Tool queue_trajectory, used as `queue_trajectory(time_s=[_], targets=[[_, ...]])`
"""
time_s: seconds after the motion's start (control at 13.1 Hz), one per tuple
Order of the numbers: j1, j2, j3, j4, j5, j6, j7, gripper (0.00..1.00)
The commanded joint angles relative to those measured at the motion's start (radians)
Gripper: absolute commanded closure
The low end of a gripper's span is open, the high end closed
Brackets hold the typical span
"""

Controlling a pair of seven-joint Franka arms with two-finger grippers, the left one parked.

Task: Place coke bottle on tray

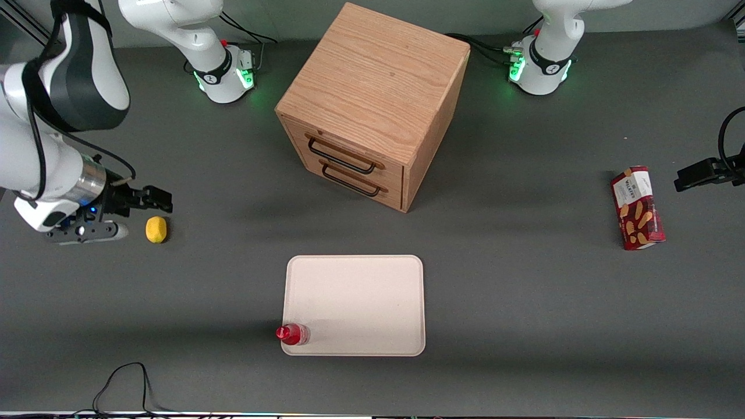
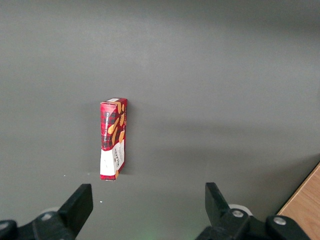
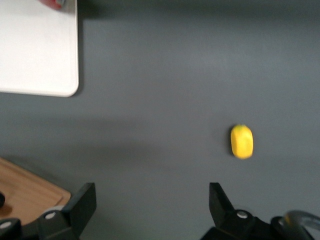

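Standing upright on tray (image 1: 355,291) corner nearest front camera: coke bottle (image 1: 293,334), small, slim, red w/ red cap. Gripper (image 1: 152,199) toward working arm's end of table, above lemon (image 1: 156,228), fingers spread wide, nothing held.

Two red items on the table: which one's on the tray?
The coke bottle, standing at the tray's corner. The biscuit box lies on bare table toward the parked arm's end. Gripper open high above the table.

A robotics lab: 2 bench-mounted arms (image 1: 215,64) on grey table (image 1: 524,326).
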Motion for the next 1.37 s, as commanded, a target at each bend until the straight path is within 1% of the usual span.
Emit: queue_trajectory(time_s=[0.0, 0.15, 0.23, 0.3, 0.46, 0.61, 0.84, 1.3], targets=[[0.022, -0.074, -0.055, -0.015, 0.012, -0.076, -0.022, 0.00], [0.020, -0.083, -0.061, 0.014, 0.000, -0.136, -0.020, 0.00], [0.020, -0.083, -0.059, 0.026, -0.031, -0.147, -0.019, 0.00], [0.011, -0.080, -0.059, 0.043, -0.033, -0.160, -0.014, 0.00], [-0.036, -0.065, -0.052, 0.092, -0.028, -0.171, -0.017, 0.00], [-0.043, -0.062, -0.047, 0.099, -0.023, -0.171, -0.011, 0.00], [-0.096, -0.062, 0.010, 0.114, -0.023, -0.173, -0.011, 0.00], [-0.084, -0.057, 0.008, 0.137, -0.022, -0.188, -0.016, 0.00]])
